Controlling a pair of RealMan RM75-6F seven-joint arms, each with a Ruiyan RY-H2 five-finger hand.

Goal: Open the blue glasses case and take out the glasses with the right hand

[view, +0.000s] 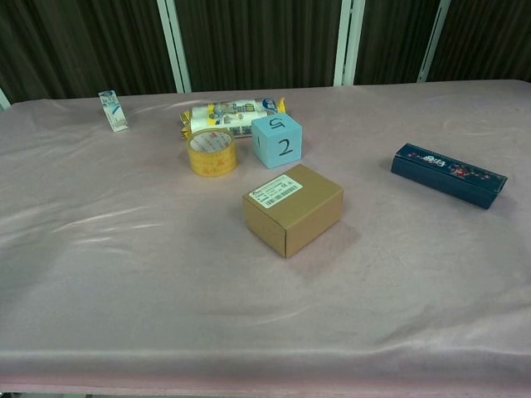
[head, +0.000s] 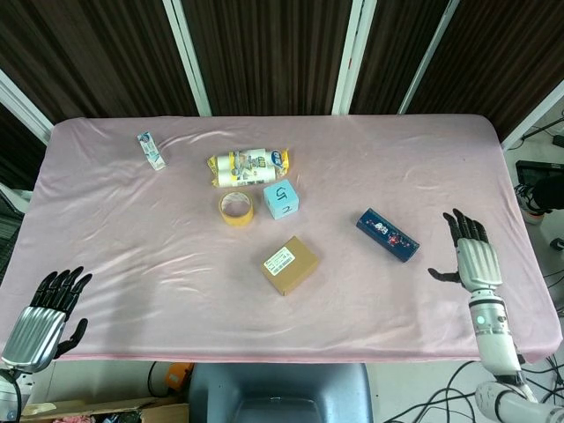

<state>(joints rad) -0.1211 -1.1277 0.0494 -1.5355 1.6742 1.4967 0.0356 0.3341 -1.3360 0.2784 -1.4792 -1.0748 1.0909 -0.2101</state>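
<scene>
My right hand [head: 471,258], fingers apart and empty, hovers near the blue glasses case [head: 388,234], which I see lying closed, so everything remains.

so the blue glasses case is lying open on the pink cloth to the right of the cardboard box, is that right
Not quite. The blue glasses case does lie on the pink cloth to the right of the cardboard box, but it is closed, not open, as the chest view shows.

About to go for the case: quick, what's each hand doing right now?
Left hand: open, holding nothing, at the table's near edge.
Right hand: open, holding nothing, beside the blue glasses case, not touching it.
</scene>
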